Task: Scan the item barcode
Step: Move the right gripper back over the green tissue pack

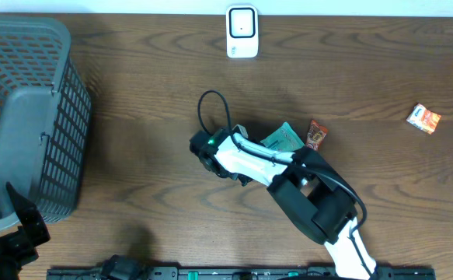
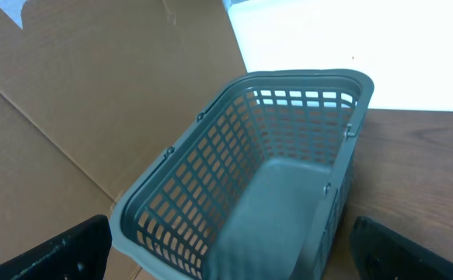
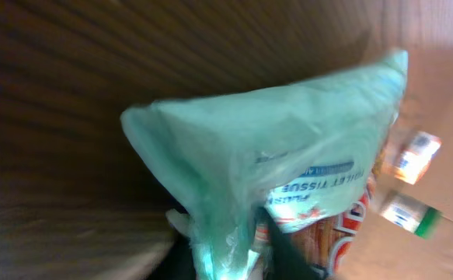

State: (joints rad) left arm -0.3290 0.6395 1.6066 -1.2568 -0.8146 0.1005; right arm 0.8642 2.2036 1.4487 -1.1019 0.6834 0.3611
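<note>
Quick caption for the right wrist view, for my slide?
Right hand pinching a green tissue pack, wooden table behind.

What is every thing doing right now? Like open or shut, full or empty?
left gripper: open, holding nothing.
right gripper: shut on the tissue pack.
tissue pack: pinched at one edge.
basket: empty.
scanner: nothing in front of it.
snack packet: lying on the table.
small box: lying alone, untouched.
</note>
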